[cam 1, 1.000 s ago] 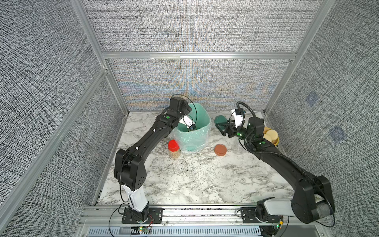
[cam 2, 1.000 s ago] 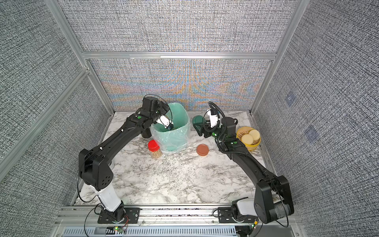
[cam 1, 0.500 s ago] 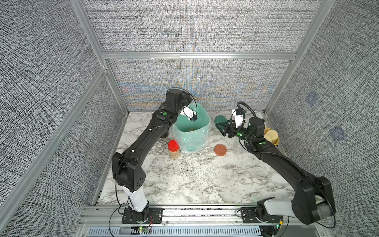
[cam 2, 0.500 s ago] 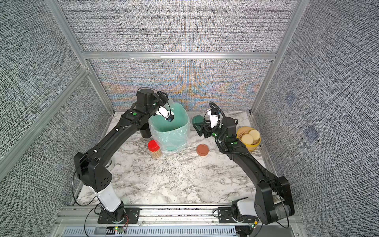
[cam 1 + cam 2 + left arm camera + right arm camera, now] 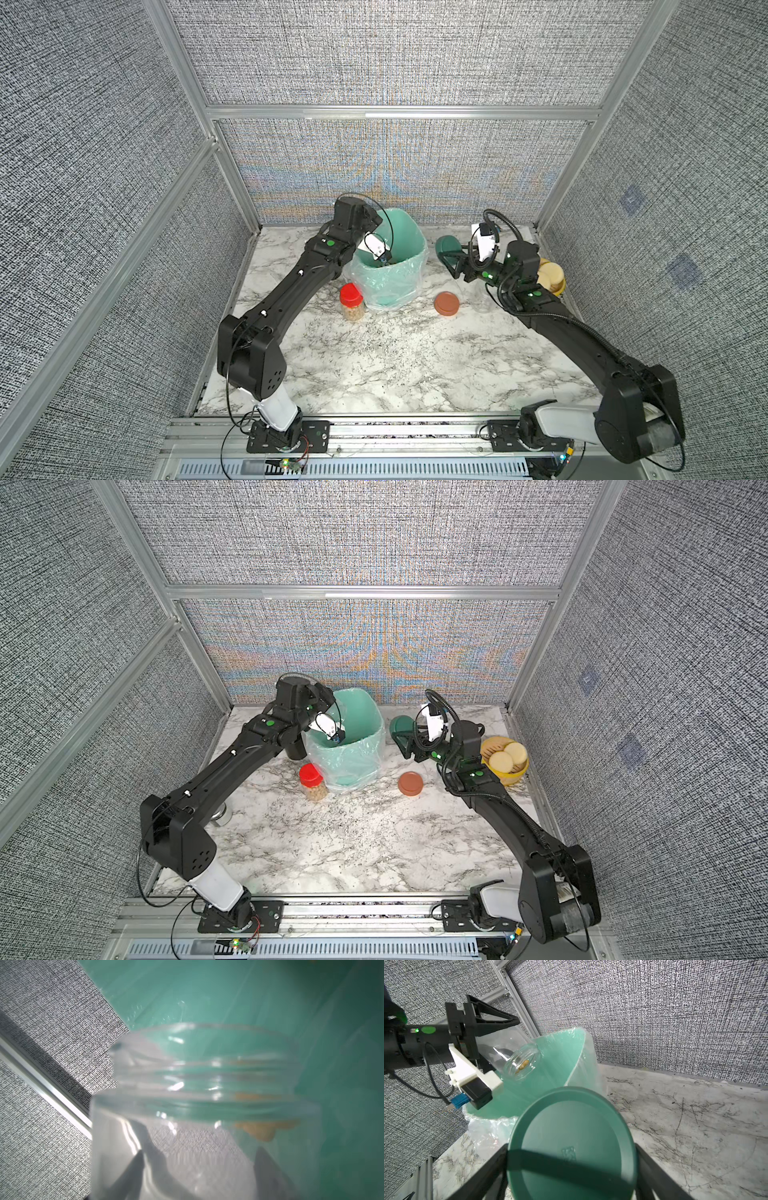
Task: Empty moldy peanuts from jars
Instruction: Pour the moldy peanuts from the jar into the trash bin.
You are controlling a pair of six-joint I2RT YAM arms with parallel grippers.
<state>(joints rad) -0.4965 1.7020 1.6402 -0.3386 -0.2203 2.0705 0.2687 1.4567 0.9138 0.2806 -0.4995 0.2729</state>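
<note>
In a top view, a red-lidded jar (image 5: pixel 352 301) of moldy peanuts (image 5: pixel 353 313) stands just beside the bagged green bin (image 5: pixel 409 232) on the marble bench (image 5: pixel 395 365), with a terracotta lid (image 5: pixel 446 303) lying near. Left wrist: the left tool (image 5: pixel 199 1167) clamps an open jar (image 5: pixel 197 1084) tilted over the bin, a few peanuts (image 5: pixel 259 1128) inside. Right wrist: the right tool (image 5: pixel 571 1146) grips a dark green lid (image 5: pixel 571 1122).

Lab test cell: aluminium-framed panel walls (image 5: pixel 374 54)

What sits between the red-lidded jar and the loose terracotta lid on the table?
The green lined bin: in both top views its lower part stands between the red-lidded jar and the terracotta lid.
</note>
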